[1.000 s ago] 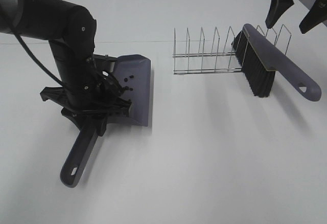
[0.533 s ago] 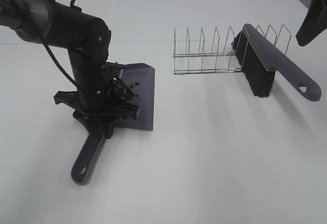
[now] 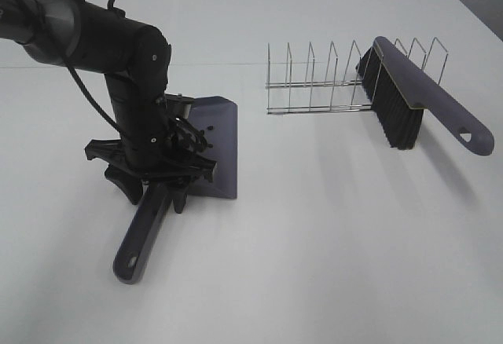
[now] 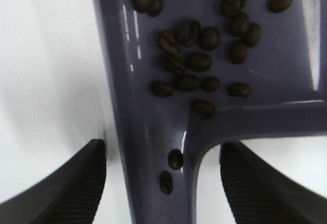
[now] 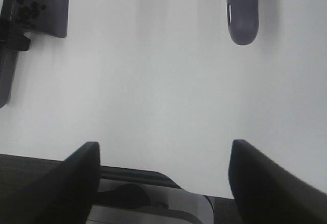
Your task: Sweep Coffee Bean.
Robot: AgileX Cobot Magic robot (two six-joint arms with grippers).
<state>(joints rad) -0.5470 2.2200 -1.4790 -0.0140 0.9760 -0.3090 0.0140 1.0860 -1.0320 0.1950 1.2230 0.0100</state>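
Note:
The grey-purple dustpan [image 3: 216, 151] lies flat on the white table with its handle [image 3: 141, 238] pointing toward the front. Coffee beans [image 4: 199, 60] are clustered in the pan near the handle root, and two sit on the handle itself. My left gripper [image 4: 162, 155] is open and straddles the handle, with a gap of table showing on each side. In the exterior view its fingers [image 3: 130, 185] stand beside the handle. My right gripper [image 5: 163, 178] is open with nothing between its fingers, high above the table, and is outside the exterior view.
A purple brush [image 3: 416, 96] with black bristles leans against a wire rack [image 3: 314, 85] at the back right; its handle end [image 5: 241, 14] shows in the right wrist view. The dustpan [image 5: 38, 4] also appears there.
My left gripper has opened off the dustpan handle, and the pan now rests on the table. The right gripper has risen out of the exterior view at the upper right.

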